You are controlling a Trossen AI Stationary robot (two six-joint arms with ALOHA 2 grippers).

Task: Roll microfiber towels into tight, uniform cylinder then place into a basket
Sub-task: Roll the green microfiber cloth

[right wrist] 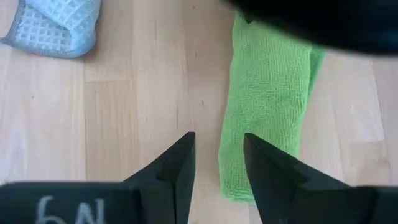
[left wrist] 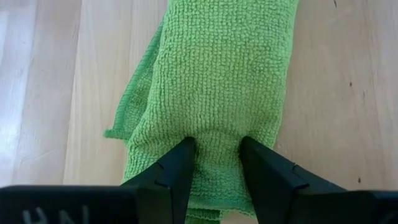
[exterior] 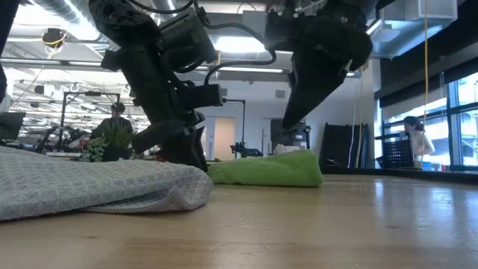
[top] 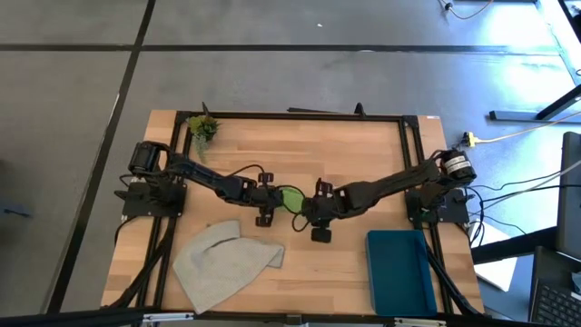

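You're working in an open-plan lab or workshop office, not a home. Look across the low view: exposed ceiling ducts [exterior: 67,11] at 11 o'clock, strip lights [exterior: 239,46] overhead, tall windows [exterior: 455,112] at 3 o'clock, and people [exterior: 413,138] seated at benches far behind. From above, the wooden table [top: 354,154] sits in a black metal frame [top: 300,115] on a grey concrete floor [top: 272,73], with loose cables [top: 517,132] and a keyboard [top: 554,304] toward 4 o'clock.

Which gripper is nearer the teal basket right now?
Right. The right gripper sits mid-table beside the green towel, with the basket on its side of the table. The left gripper, clamped on the towel, is farther off.
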